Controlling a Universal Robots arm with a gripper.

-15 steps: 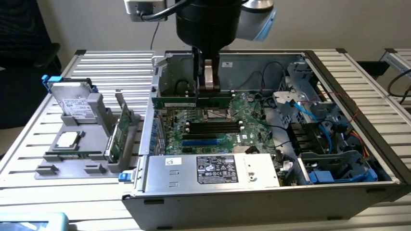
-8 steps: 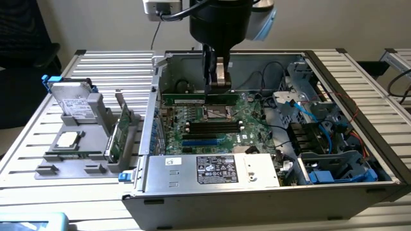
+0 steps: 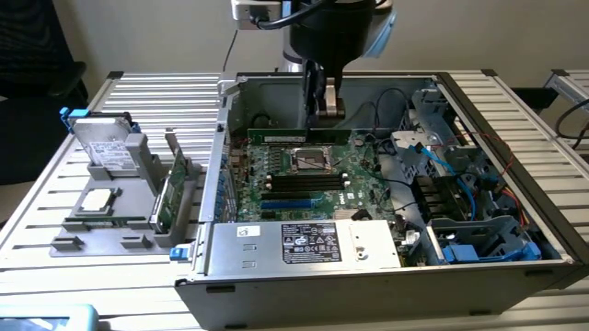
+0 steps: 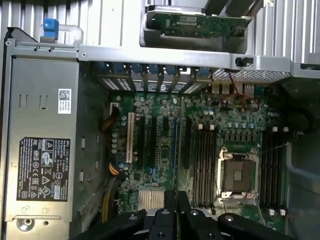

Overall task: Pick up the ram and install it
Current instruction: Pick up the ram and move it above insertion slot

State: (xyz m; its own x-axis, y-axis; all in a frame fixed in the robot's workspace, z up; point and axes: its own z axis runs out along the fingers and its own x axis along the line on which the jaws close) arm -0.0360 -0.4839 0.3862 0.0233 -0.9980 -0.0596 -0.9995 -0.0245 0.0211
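My gripper hangs inside the open computer case, shut on the ram. The ram is a long thin green stick, held level on its edge just above the motherboard. It hovers at the far side of the silver processor socket, away from the black memory slots beyond that socket. In the wrist view the ram shows edge-on as a thin line running out from the gripper over the board. There the memory slots lie beside it, next to the processor socket.
A grey power supply fills the case's near side; blue cables and drive cages crowd the exterior view's right. On the exterior view's left, a grey fixture holds a hard drive, a processor chip and an upright expansion card.
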